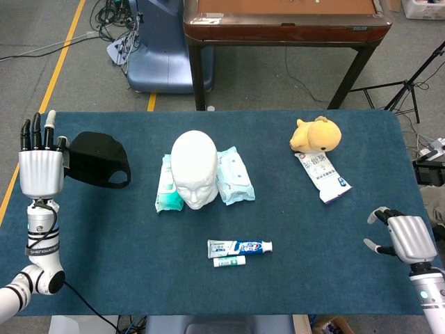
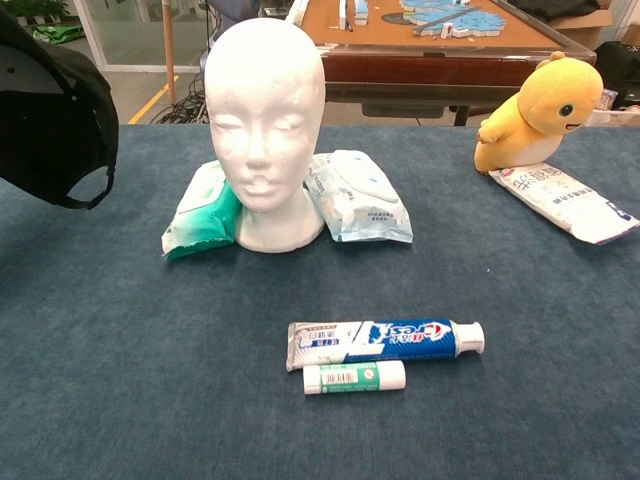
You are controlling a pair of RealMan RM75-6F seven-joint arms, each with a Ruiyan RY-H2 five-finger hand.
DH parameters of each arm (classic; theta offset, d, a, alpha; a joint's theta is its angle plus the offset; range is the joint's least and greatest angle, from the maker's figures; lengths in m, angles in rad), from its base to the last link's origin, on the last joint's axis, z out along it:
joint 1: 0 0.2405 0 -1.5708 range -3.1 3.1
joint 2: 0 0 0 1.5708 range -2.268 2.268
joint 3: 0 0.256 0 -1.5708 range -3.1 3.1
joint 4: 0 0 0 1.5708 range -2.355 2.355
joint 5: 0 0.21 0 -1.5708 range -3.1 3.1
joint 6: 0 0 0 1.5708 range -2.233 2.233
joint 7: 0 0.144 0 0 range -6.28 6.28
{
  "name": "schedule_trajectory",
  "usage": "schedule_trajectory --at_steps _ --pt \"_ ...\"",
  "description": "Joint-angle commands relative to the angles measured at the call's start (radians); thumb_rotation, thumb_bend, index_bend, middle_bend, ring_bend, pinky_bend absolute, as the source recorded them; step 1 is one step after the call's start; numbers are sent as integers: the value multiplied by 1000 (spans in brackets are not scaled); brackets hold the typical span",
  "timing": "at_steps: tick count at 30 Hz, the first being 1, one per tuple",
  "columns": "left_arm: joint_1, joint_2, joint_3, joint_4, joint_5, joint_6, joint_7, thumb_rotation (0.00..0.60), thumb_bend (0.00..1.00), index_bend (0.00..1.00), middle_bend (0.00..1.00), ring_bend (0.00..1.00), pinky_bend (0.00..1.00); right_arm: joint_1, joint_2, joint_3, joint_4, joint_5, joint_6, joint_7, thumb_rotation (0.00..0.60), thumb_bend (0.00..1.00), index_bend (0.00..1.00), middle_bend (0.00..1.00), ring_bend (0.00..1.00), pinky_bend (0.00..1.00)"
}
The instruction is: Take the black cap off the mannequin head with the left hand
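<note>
The black cap (image 1: 97, 159) hangs in the air at the table's far left, off the white mannequin head (image 1: 195, 169). My left hand (image 1: 41, 170) holds the cap by its edge, fingers pointing up. In the chest view the cap (image 2: 55, 125) shows at the left edge with its back strap hanging down; the bare mannequin head (image 2: 264, 125) stands upright at centre. My right hand (image 1: 407, 236) hovers near the table's front right corner, fingers curled in, holding nothing.
Two wet-wipe packs (image 1: 235, 176) lie on either side of the mannequin head. A toothpaste tube (image 1: 239, 247) and a small tube (image 1: 229, 261) lie in front of it. A yellow plush toy (image 1: 316, 136) and a white packet (image 1: 322, 177) sit at the back right.
</note>
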Motion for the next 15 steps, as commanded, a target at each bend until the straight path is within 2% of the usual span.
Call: schedule_trajectory --at_steps 1,15 --pt "25 7 16 1 23 20 1 600 428 717 116 0 98 1 0 0 0 0 -1 -2 600 156 485 430 462 650" --pt "135 -19 97 96 116 103 -22 600 428 719 129 0 98 3 -5 -4 -2 -3 -4 -16 600 155 485 430 462 650"
